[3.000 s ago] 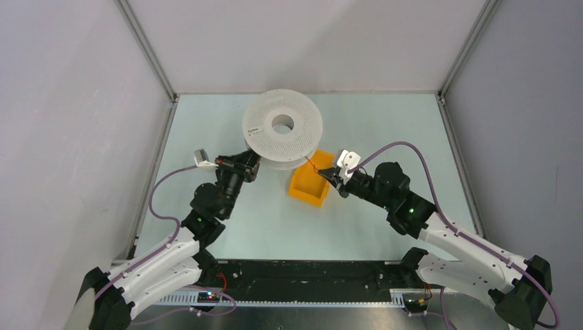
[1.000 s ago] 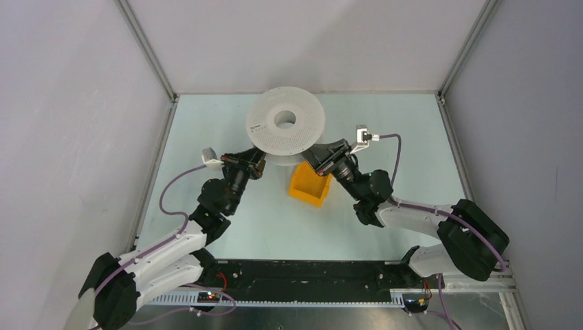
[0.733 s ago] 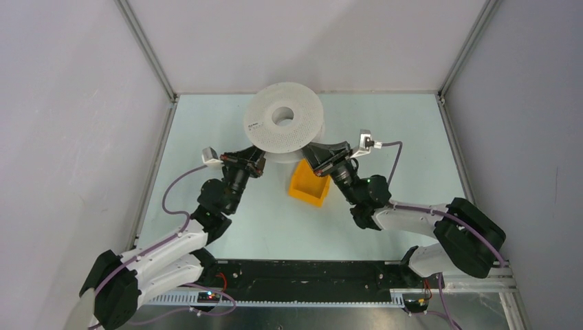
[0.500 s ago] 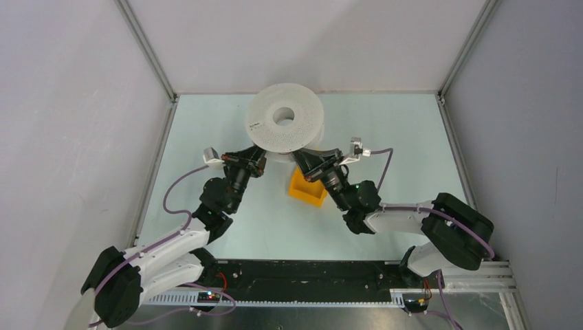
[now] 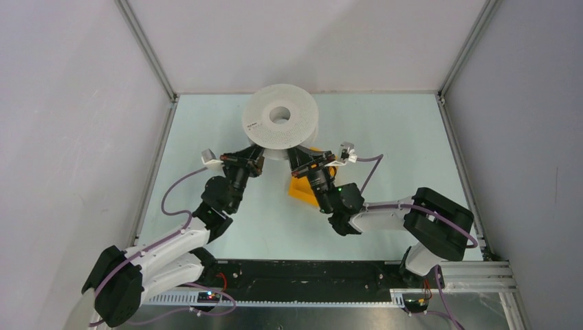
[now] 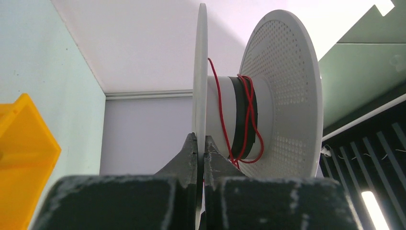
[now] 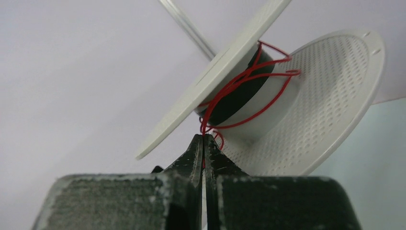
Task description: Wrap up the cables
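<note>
A white perforated spool sits at the table's back centre, held tilted. My left gripper is shut on the rim of the spool's thin flange; in the top view it meets the spool's near-left edge. The cables are one hair-thin red wire looped loosely round the spool's black-banded core. My right gripper is shut on that red wire just below the core; in the top view it is at the spool's near-right edge.
An orange bin lies on the pale green table under my right arm, and shows at the left edge of the left wrist view. White walls with metal posts enclose the table on three sides.
My right arm has swung left along the spool's near edge, carrying the wire round with it. The spool has shifted slightly left. My left gripper keeps its hold on the flange.
</note>
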